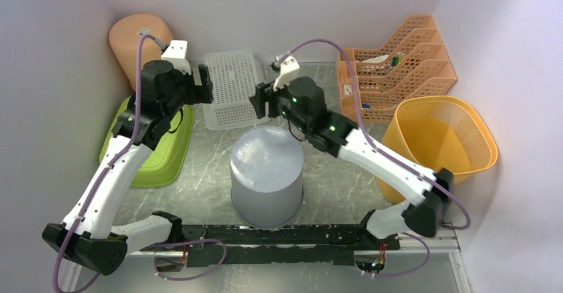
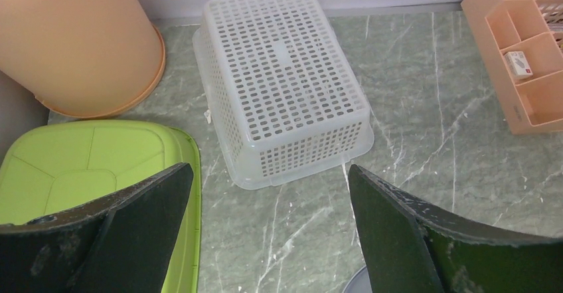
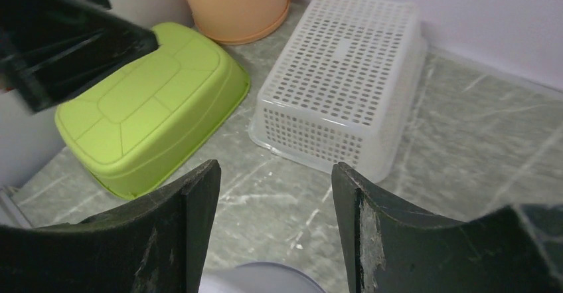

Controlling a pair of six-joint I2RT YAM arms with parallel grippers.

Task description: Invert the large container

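A large grey round container (image 1: 267, 177) stands on the table centre with its closed base facing up. A sliver of its edge shows at the bottom of the left wrist view (image 2: 358, 283) and of the right wrist view (image 3: 259, 278). My left gripper (image 1: 204, 84) is open and empty, raised behind and to the left of the container (image 2: 269, 200). My right gripper (image 1: 260, 103) is open and empty, raised just behind the container's far edge (image 3: 275, 200). Neither gripper touches it.
A white perforated basket (image 1: 232, 87) lies upside down at the back centre. A green tub (image 1: 156, 150) lies inverted on the left, an orange bin (image 1: 136, 40) behind it. A peach file rack (image 1: 392, 67) and a yellow mesh basket (image 1: 445, 140) stand on the right.
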